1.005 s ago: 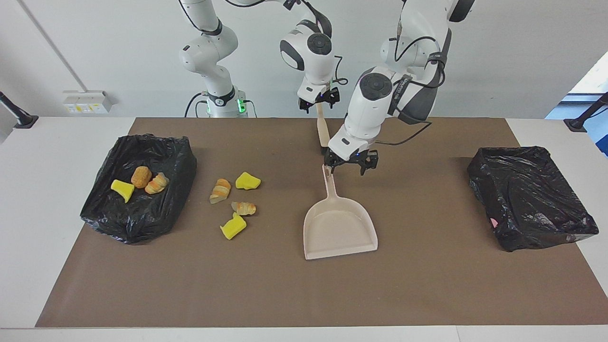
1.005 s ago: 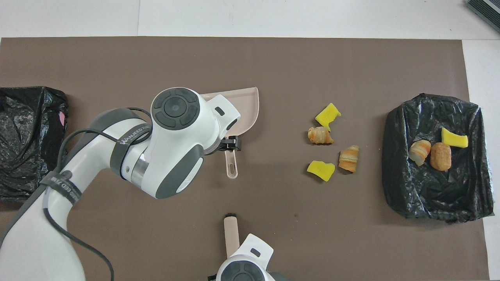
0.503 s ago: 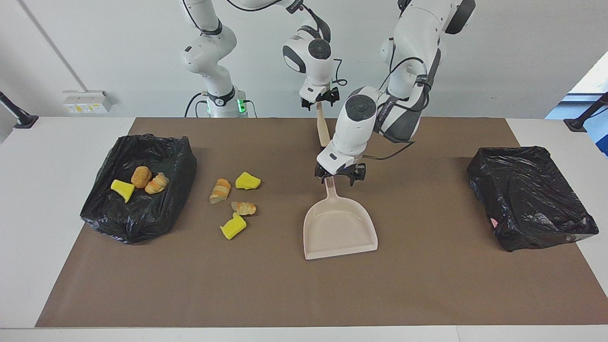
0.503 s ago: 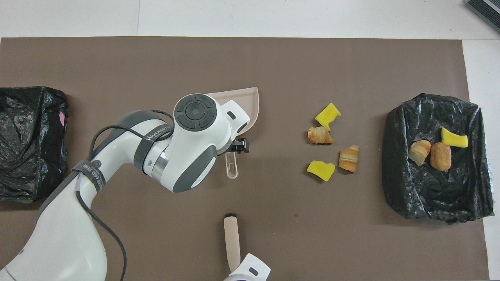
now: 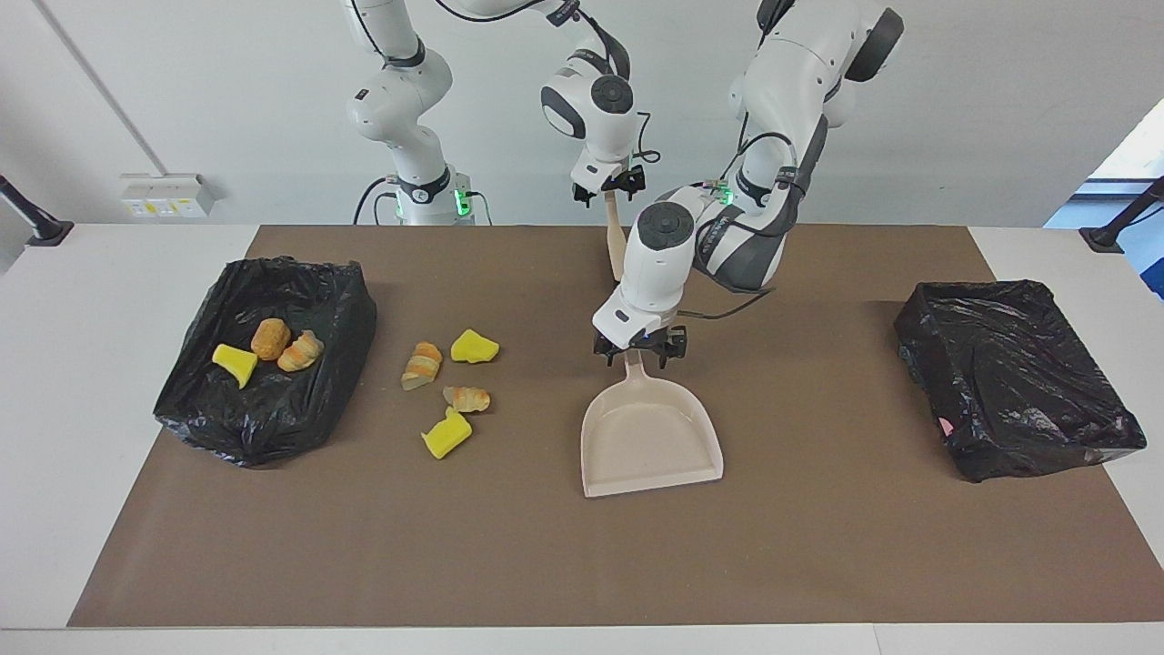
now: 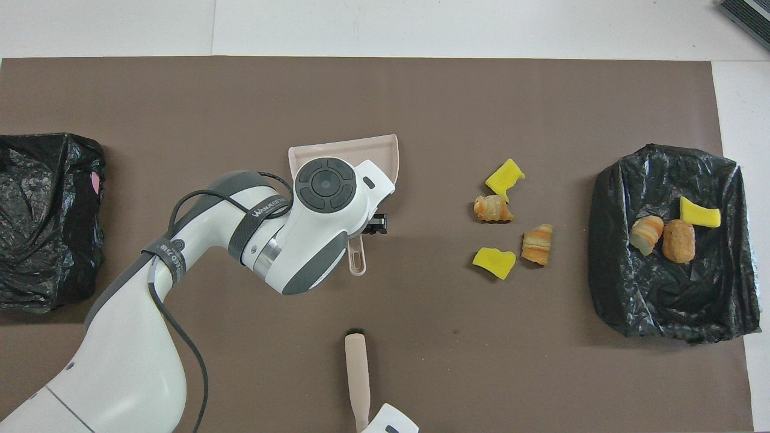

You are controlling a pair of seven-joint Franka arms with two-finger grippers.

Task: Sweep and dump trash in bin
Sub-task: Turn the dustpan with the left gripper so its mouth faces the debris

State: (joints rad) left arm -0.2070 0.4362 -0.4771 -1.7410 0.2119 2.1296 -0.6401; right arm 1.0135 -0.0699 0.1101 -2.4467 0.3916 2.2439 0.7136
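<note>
While the left gripper (image 5: pixel 639 350) is seen low over the handle of the beige dustpan (image 5: pixel 650 441), its fingers stand on either side of that handle, and they are not pressing it. The dustpan lies flat near the middle of the brown mat (image 5: pixel 818 546), its open edge turned away from the robots. The right gripper (image 5: pixel 607 191) is held above the mat's edge nearest the robots, at the top of the upright brush (image 5: pixel 617 241); its fingers are spread, not pinching the brush handle. Four pieces of trash (image 5: pixel 450 382) are noted loose on the mat, two yellow and two tan-orange, lying between the dustpan and the black-lined bin (image 5: pixel 264 359) toward the right arm's end of the table. Three further pieces, one yellow and two tan-orange, are found inside that bin. A second black-lined bin (image 5: pixel 1014 377) is set toward the left arm's end, well apart from the dustpan. Open mat is recorded between the dustpan and the loose pieces, between the dustpan and the second bin, and across the whole strip farthest from the robots. Both bins sit close to the mat's short edges.
</note>
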